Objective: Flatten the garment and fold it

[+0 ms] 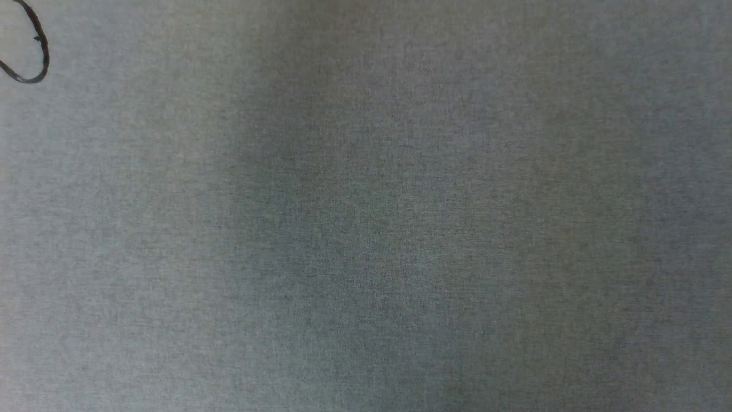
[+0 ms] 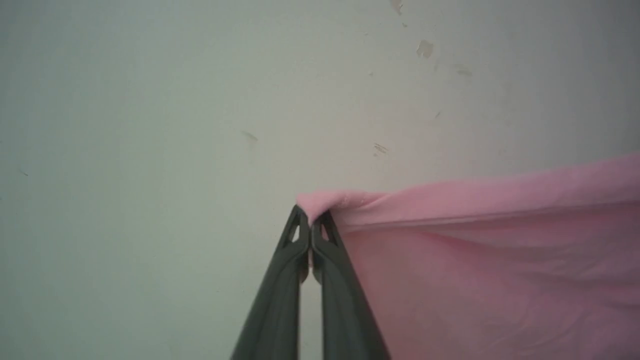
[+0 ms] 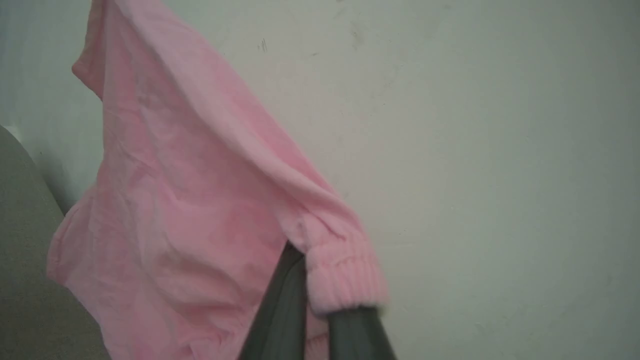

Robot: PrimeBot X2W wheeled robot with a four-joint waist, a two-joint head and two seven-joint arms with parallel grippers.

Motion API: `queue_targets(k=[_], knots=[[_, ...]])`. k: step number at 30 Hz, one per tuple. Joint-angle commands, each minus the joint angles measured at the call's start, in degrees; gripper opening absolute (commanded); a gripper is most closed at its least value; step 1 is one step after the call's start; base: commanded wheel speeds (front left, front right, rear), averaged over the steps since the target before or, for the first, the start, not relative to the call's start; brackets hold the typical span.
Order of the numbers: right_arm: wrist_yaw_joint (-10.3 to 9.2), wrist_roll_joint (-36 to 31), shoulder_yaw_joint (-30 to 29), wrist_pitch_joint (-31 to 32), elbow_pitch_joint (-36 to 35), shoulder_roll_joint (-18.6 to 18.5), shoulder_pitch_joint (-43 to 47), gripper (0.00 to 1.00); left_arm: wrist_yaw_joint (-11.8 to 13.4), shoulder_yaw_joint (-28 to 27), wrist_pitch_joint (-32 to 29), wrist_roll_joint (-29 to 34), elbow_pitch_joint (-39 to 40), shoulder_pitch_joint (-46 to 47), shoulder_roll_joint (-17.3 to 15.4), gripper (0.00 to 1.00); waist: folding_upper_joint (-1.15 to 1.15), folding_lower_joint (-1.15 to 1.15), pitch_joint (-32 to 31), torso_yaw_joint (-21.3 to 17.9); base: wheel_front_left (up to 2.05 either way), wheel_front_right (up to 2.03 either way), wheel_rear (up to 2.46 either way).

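Pink garment (image 2: pixel 480 270) in left fingers (image 2: pixel 275 310), right fingers (image 3: pixel 280 310)

Right gripper (image 3: pixel 305 295) clamped on garment (image 3: pixel 190 215) ribbed edge; pink cloth spreads left, grey surface (image 3: pixel 25 260) lower left.

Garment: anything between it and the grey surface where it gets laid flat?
Nothing visible. The garment hangs pinched in the left gripper and the right gripper, both shut on it; the grey surface bears a thin black loop at the head view's upper left.
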State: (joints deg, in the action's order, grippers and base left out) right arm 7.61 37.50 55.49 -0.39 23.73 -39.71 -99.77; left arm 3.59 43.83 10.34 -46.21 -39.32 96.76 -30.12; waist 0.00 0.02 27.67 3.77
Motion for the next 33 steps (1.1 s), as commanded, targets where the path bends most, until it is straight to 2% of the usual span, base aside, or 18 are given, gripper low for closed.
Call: queue_targets(k=[1,6,12,18,28,33], knots=[[-0.12,0.5,0.8,-0.7,0.8,0.2,-0.1,0.0,-0.2,-0.1,0.5,-0.1,-0.6,-0.2,0.3,0.0,0.0,-0.02,3.5,0.2,0.0,0.0,0.0],[-0.12,3.0,6.4,-3.8,3.2,0.8,3.5,0.0,-1.4,0.4,2.8,-1.0,-2.8,-6.1,1.5,0.0,0.0,-0.02,3.9,-0.1,0.0,0.0,0.0],[-0.12,5.2,14.3,-8.4,2.8,0.9,12.4,0.0,-2.5,0.2,4.5,-1.7,-2.5,-18.6,2.0,0.0,0.0,-0.02,1.4,-0.8,0.0,0.0,0.0],[-0.12,5.6,17.5,-10.7,-2.1,0.0,25.0,0.0,-1.9,-5.6,4.6,-1.9,4.1,-36.6,0.5,0.0,0.0,-0.02,-4.2,-1.6,0.0,0.0,0.0],[-0.12,2.8,17.8,-7.4,-13.0,-4.9,49.9,0.0,3.1,-11.0,4.6,-0.5,17.7,-72.1,-2.1,0.0,0.0,-0.02,-15.0,-2.3,0.0,0.0,0.0],[-0.12,1.4,17.9,-5.0,-16.9,-6.2,59.1,0.0,6.9,-12.3,4.6,-1.6,24.4,-85.8,-3.5,0.0,0.0,-0.02,-18.8,-2.3,0.0,0.0,0.0]])
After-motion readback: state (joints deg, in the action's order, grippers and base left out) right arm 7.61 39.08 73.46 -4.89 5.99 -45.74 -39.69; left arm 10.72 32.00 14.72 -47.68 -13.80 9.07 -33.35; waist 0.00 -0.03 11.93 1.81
